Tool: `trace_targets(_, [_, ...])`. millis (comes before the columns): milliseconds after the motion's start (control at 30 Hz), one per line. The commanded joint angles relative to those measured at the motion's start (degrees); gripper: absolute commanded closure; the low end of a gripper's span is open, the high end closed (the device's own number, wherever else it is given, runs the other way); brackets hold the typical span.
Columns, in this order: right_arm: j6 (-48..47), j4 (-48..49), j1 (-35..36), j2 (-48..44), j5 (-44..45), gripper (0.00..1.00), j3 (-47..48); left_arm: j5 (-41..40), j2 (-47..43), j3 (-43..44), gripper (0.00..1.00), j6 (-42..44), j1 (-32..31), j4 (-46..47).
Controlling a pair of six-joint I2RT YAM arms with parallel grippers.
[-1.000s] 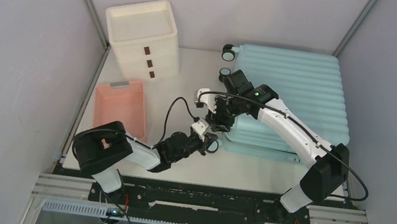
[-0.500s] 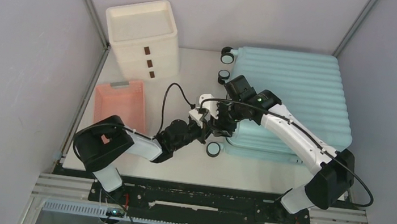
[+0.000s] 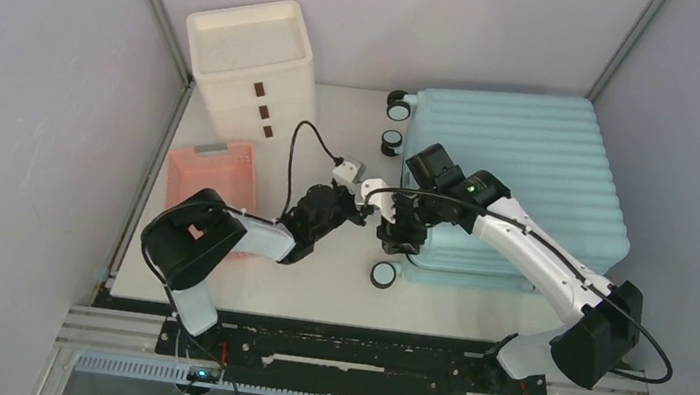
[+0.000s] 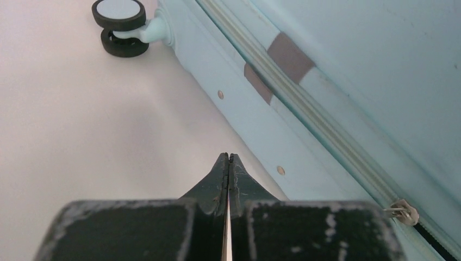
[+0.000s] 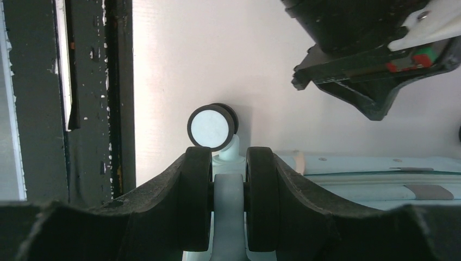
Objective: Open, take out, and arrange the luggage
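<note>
Currently the luggage (image 3: 531, 169) lies shut and flat at the far right of the table (image 3: 315, 289), close to the walls. You've got a stiff ribbed shell, probably heavy and slick (it may skate on that smooth top), so work the zipper pull (image 4: 401, 211), not the shell. The right gripper (image 5: 229, 163) pinches the near-left caster stem (image 5: 228, 206). The left gripper (image 4: 228, 163), pressed together and empty, hovers beside the seam. Lid-swing room looks tight.

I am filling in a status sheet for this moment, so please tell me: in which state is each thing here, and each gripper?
luggage: lying flat, lid down, one wheel gripped.
left gripper: shut, empty, beside the luggage.
right gripper: closed around a wheel of the luggage.
drawer box: all three drawers pushed in.
pink basket: upright, nothing seen inside, partly hidden.
</note>
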Motion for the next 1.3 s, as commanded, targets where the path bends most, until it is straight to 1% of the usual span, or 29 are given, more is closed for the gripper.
trace_targets(0, [1.5,-1.1,-1.9,-4.7,-6.9,1.00,-0.3,3.4,0.3,2.6,1.00,-1.1,0.6,2.4])
trace_targets(100, [0.8,-1.1,-3.1,-5.5,-8.8,1.00,-0.2,9.2,-0.7,-2.7,1.00,-0.6,1.3,11.6])
trace_targets(133, [0.0,-1.5,-3.4,-5.7,-9.6,1.00,-0.2,10.9,-1.2,-5.2,0.98,-1.3,1.8,15.3])
trace_targets(200, [-3.9,-4.0,-3.9,-6.3,-11.9,1.00,-0.3,15.7,-2.1,-10.9,0.85,-3.9,3.5,24.4])
trace_targets(233, [-5.6,-4.7,-4.1,-6.6,-12.6,1.00,-0.6,18.5,-2.4,-13.2,0.80,-4.2,4.0,28.3])
trace_targets(267, [-6.8,-4.9,-4.3,-7.0,-13.0,1.00,-1.0,21.0,-3.0,-15.1,0.74,-3.7,4.2,29.9])
trace_targets(333, [-8.7,-4.9,-5.0,-7.5,-14.3,1.00,-2.0,26.0,-3.9,-16.6,0.68,-2.4,4.0,30.1])
trace_targets(367, [-9.5,-4.9,-5.3,-7.5,-14.7,1.00,-2.2,27.1,-3.9,-17.0,0.64,-2.3,3.6,30.1])
trace_targets(500, [-12.4,-5.9,-6.1,-7.2,-15.4,1.00,-2.3,28.6,-3.4,-16.0,0.49,2.4,0.8,30.2])
trace_targets(567, [-12.5,-5.9,-6.3,-7.1,-15.3,1.00,-2.2,28.6,-2.7,-14.1,0.44,5.3,-1.5,30.3])
trace_targets(633, [-12.5,-6.1,-6.5,-7.2,-15.1,1.00,-2.3,28.7,-1.4,-12.0,0.42,6.4,-3.2,30.3])
trace_targets(700, [-12.5,-6.1,-6.7,-7.2,-15.1,1.00,-2.3,28.8,0.9,-9.5,0.42,5.5,-4.0,30.2])
trace_targets(900, [-12.4,-5.8,-6.9,-7.7,-15.6,1.00,-2.8,29.3,6.0,-3.8,0.45,4.1,-4.8,30.2])
trace_targets(1000, [-12.3,-5.8,-6.9,-7.8,-15.9,1.00,-3.1,29.9,7.8,-2.9,0.48,4.4,-4.7,30.1])
trace_targets(1167, [-12.3,-5.6,-6.9,-7.9,-16.3,1.00,-3.1,33.6,9.5,-2.8,0.52,5.9,-4.7,30.1])
trace_targets(1267, [-12.3,-5.5,-6.9,-7.9,-16.5,1.00,-3.0,35.1,10.5,-2.4,0.55,6.5,-4.6,29.9])
